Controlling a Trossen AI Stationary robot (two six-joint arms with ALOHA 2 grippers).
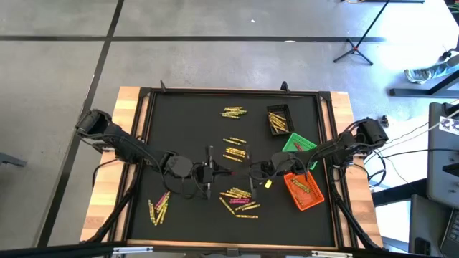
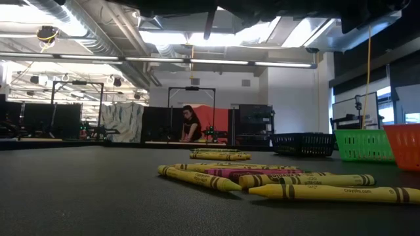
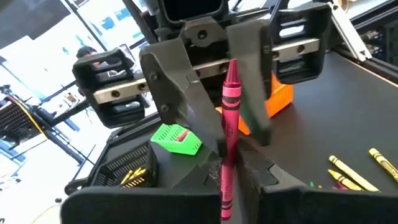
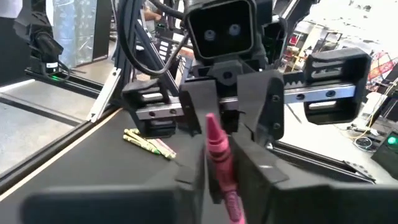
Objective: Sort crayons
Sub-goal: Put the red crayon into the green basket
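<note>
Only the wrist views show both grippers' fingers clamped on one pink crayon (image 3: 229, 134), tip to tip.

pink crayon (image 3: 229, 143) lower end hidden between dark fingers, far person (image 2: 191, 124) too small to tell

Thin paper-wrapped wax crayons (image 1: 238, 201), mostly yellow, lying flat in loose clusters across the black table (image 1: 186, 122). One pink-magenta crayon (image 3: 229, 134) raised above it mid-table, pinched between both arms' fingers (image 3: 186, 106).
</note>
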